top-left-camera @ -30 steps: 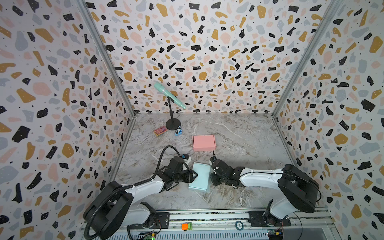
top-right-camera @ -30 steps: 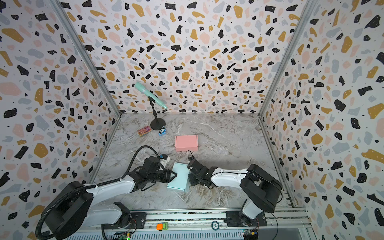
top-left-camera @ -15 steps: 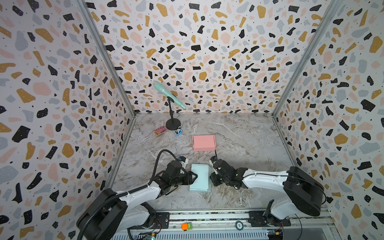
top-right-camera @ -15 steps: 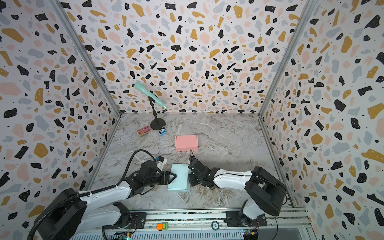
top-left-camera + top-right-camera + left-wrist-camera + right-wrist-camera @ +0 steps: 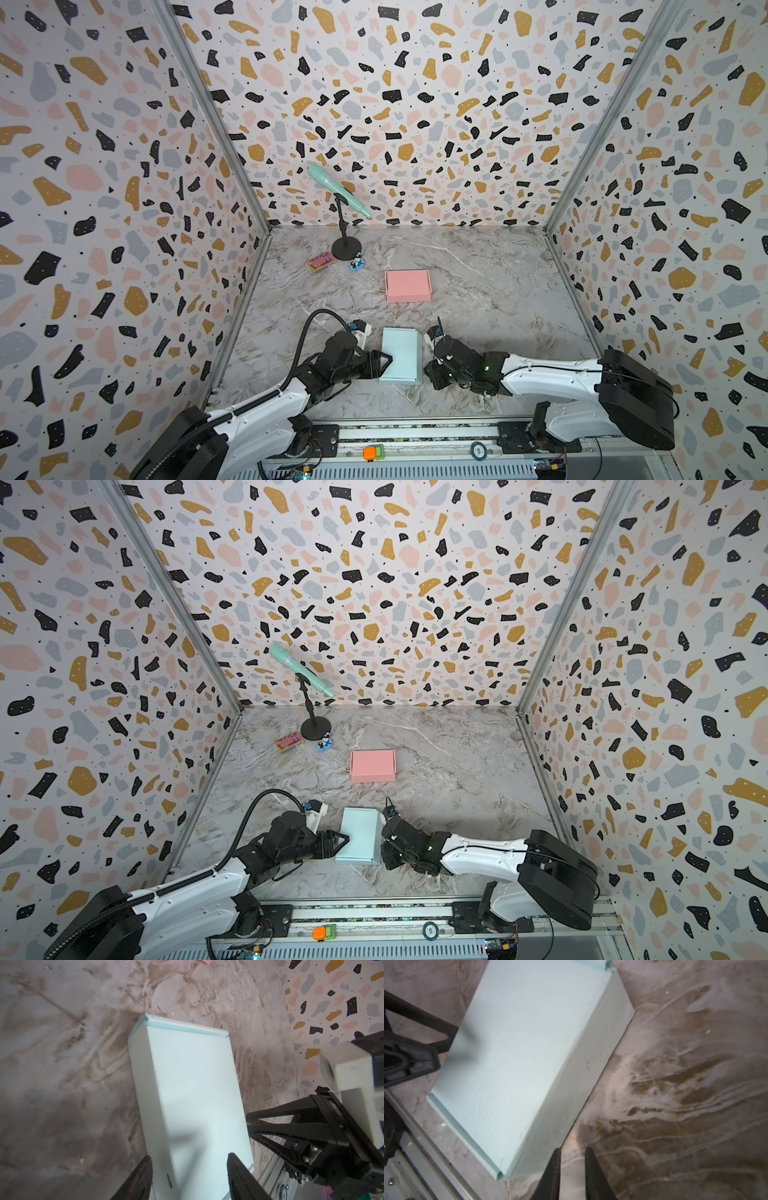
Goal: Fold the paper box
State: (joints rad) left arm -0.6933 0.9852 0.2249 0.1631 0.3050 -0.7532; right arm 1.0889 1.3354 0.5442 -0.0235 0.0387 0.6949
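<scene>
Paper box (image 5: 193, 1084): pale blue, lid down, looks fully closed.

Left gripper (image 5: 189, 1159): fingers (image 5: 139, 1182) stand apart and straddle the box's near edge, one beside the side wall, the other over the lid. They are not clamped on anything.

Right gripper (image 5: 573, 1150): fingers nearly together with a slim gap and nothing between them. The tips sit just beside a lower corner of the box's long side wall; I cannot tell if they touch it.

Outward: the box lies flat on the marble table (image 5: 478, 291), near the front rail (image 5: 415, 432), between the two arms in both top views. A pink box (image 5: 408, 286) sits well apart, further back.

Judgement: folding looks about done — the step in hand is probably seating the lid or letting go. To do it well:
- draw the left fingers straight back, clear of the lid edge, so it isn't lifted
- keep the right tips low against the wall as a brace — no sideways shove
- check that both end creases sit flush
</scene>
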